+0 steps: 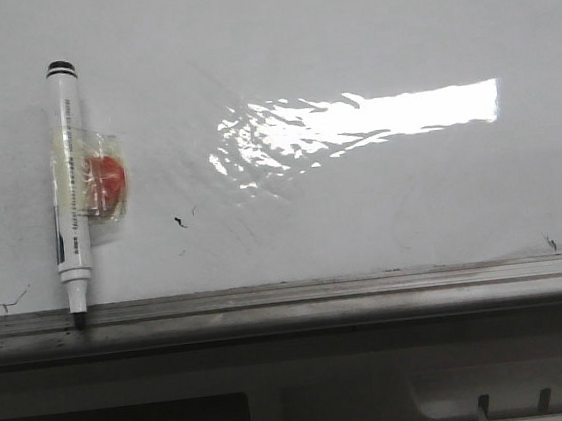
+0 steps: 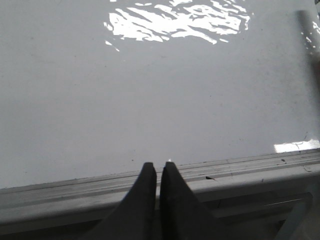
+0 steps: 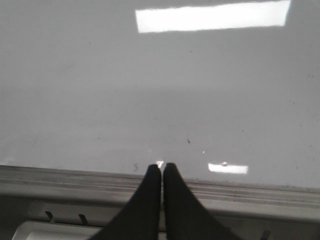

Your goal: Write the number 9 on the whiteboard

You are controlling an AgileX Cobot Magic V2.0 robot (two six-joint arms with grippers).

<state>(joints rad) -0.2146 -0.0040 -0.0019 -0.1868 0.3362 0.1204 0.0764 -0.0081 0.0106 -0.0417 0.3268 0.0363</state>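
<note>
The whiteboard [image 1: 361, 202] is large, glossy and white-grey, with a grey metal tray rail [image 1: 320, 295] along its near edge. No number 9 shows on it, only tiny stray black squiggles [image 1: 179, 221]. A white marker [image 1: 69, 193] with a black tip stands upright at the left, tip on the rail, with clear tape and a red piece [image 1: 107, 181] on its side. My left gripper [image 2: 158, 167] is shut and empty over the rail. My right gripper [image 3: 162, 167] is shut and empty over the rail. Neither gripper shows in the front view.
A bright light reflection [image 1: 372, 115] lies across the middle of the board. Below the rail is a dark ledge with a pale slotted panel [image 1: 522, 401] at the lower right. A dark, blurred shape shows at the edge of the left wrist view [image 2: 307, 30].
</note>
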